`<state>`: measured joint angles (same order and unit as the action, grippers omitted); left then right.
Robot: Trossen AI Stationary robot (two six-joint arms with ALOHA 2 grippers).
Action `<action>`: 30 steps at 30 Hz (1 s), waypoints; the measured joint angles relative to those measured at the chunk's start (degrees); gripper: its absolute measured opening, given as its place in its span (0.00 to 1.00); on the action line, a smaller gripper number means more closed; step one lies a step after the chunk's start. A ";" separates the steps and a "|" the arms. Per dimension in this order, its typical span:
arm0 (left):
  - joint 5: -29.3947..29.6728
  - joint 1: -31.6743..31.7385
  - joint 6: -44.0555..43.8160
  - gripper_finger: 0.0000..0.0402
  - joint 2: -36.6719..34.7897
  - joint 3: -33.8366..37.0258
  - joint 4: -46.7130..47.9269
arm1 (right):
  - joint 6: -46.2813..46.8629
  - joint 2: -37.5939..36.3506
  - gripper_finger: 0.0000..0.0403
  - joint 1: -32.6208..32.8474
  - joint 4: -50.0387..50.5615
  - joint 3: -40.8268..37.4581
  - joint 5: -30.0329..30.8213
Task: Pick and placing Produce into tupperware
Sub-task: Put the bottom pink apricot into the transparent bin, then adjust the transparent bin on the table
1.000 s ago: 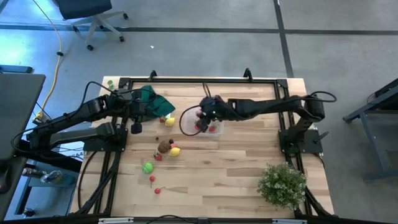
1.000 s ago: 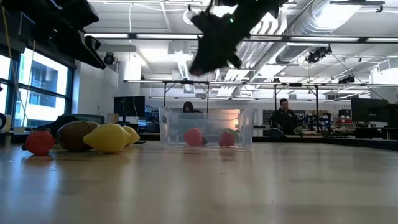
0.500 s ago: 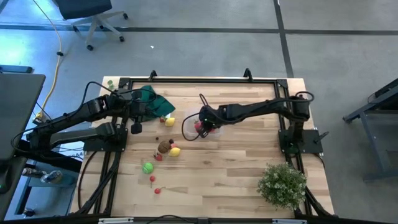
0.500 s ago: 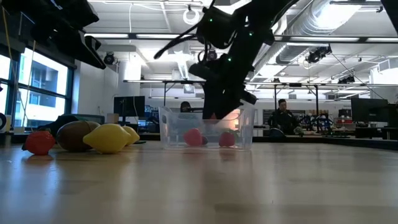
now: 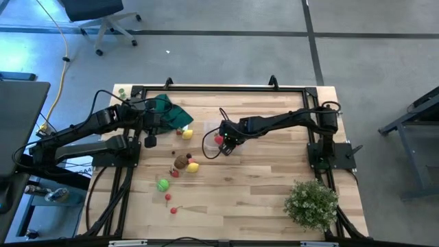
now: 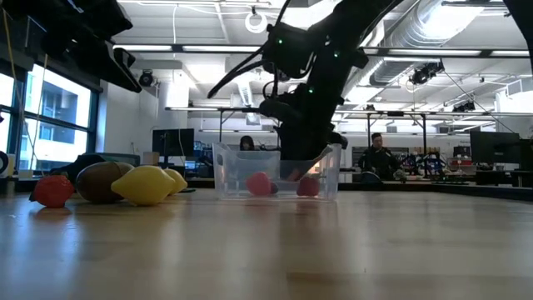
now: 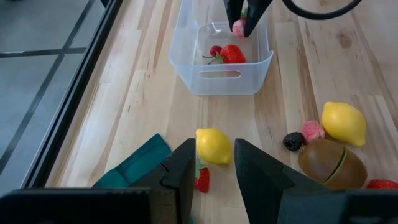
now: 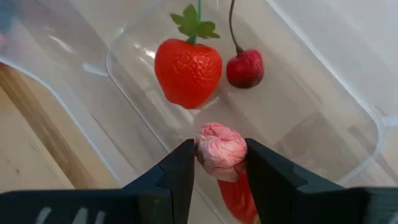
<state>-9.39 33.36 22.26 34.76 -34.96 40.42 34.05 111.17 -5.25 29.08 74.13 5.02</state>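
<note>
We see the right hand (image 8: 219, 163) reaching down inside the clear tub (image 7: 221, 79), and its two fingers pinch a pink raspberry (image 8: 221, 149). A red strawberry (image 8: 188, 71) and a dark cherry (image 8: 245, 68) lie on the tub's floor. The tub sits in the middle of the table (image 5: 260, 185). The left hand (image 7: 213, 171) hangs over the green cloth near a yellow lemon (image 7: 213, 145), fingers apart and holding nothing.

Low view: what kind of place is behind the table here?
Probably an open lab or industrial workspace. Exposed ducts and strip lights run across the ceiling, monitors line the benches, and a person sits at a desk beyond the tub.
</note>
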 joint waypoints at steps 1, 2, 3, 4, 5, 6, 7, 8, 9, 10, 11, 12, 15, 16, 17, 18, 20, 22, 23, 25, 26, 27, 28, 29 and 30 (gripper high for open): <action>0.02 0.00 0.00 0.25 0.00 -0.02 0.00 | 0.00 0.07 0.32 0.02 0.28 0.00 -0.09; 0.02 0.00 -0.02 0.25 -0.02 -0.02 0.00 | -0.05 0.07 0.32 0.02 0.31 -0.02 -0.05; 0.01 0.00 -0.01 0.25 0.00 -0.02 0.00 | -0.23 0.05 0.32 0.02 -0.01 -0.02 0.04; 0.01 0.00 -0.02 0.25 0.00 -0.02 0.00 | -0.50 0.05 0.32 0.02 -0.27 -0.02 0.06; 0.01 0.00 -0.01 0.25 -0.01 -0.02 0.00 | -0.57 0.05 0.32 0.02 -0.29 -0.02 0.06; 0.01 0.00 -0.02 0.25 -0.02 -0.02 0.00 | -0.60 0.05 0.32 0.00 -0.19 -0.02 0.06; 0.02 0.00 -0.02 0.25 -0.02 -0.02 0.00 | -0.62 0.05 0.32 -0.10 -0.20 -0.02 0.05; 0.00 0.00 -0.02 0.25 -0.02 -0.02 0.00 | -0.71 0.05 0.33 -0.11 -0.29 -0.02 -0.10; 0.00 0.00 -0.02 0.25 -0.02 -0.02 0.00 | -1.02 0.05 0.33 -0.22 -0.29 -0.02 -0.45; 0.02 0.00 -0.02 0.25 0.00 -0.02 0.00 | -1.32 0.05 0.34 -0.31 -0.31 -0.02 -0.66; 0.01 0.00 -0.01 0.25 -0.01 -0.02 0.00 | -1.49 0.05 0.34 -0.38 -0.38 -0.02 -0.78; 0.00 0.00 -0.02 0.25 -0.02 -0.02 0.00 | -1.49 0.05 0.35 -0.44 -0.44 -0.02 -0.87; 0.01 0.00 -0.02 0.25 -0.02 -0.02 0.00 | -1.51 0.05 0.38 -0.51 -0.62 -0.02 -0.82; 0.02 0.00 -0.02 0.25 -0.01 -0.02 0.00 | -1.51 0.05 0.39 -0.51 -0.86 -0.02 -0.76; 0.02 0.00 -0.02 0.25 0.00 -0.02 0.00 | -1.54 0.05 0.39 -0.49 -1.19 -0.02 -0.63; 0.00 0.00 -0.02 0.25 -0.02 -0.02 0.00 | -1.82 0.05 0.40 -0.49 -1.70 -0.02 -0.59; 0.00 0.00 -0.02 0.25 -0.02 -0.02 0.00 | -2.52 -0.10 0.40 -0.49 -2.96 0.00 -0.57; 0.01 0.00 -0.02 0.25 -0.01 -0.02 0.00 | -3.07 -0.71 0.40 -0.49 -4.18 0.00 -0.54; 0.01 0.00 -0.02 0.25 -0.01 -0.02 0.02 | -3.13 -1.15 0.40 -0.51 -4.61 0.02 -0.32; 0.00 0.00 -0.02 0.25 -0.02 -0.02 0.01 | -3.31 -2.20 0.39 -0.51 -5.14 0.04 1.00; 0.00 0.00 -0.02 0.25 0.00 -0.02 0.01 | -3.47 -2.74 0.39 -0.49 -5.31 0.04 1.98; 0.00 0.00 -0.01 0.25 0.00 -0.02 0.00 | -3.50 -3.31 0.38 -0.55 -5.28 0.05 2.92; 0.00 0.00 -0.02 0.25 -0.02 -0.02 0.02 | -3.59 -3.88 0.38 -0.72 -4.95 0.04 3.95; 0.00 0.00 -0.02 0.25 0.00 -0.02 0.00 | -3.84 -4.38 0.37 -0.93 -4.62 0.07 4.67; 0.02 0.00 -0.02 0.25 0.00 -0.02 0.00 | -4.00 -4.85 0.36 -1.29 -3.63 0.09 5.15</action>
<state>-9.37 33.36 22.24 34.76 -34.98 40.42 30.05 106.31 -6.54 25.45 74.22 10.17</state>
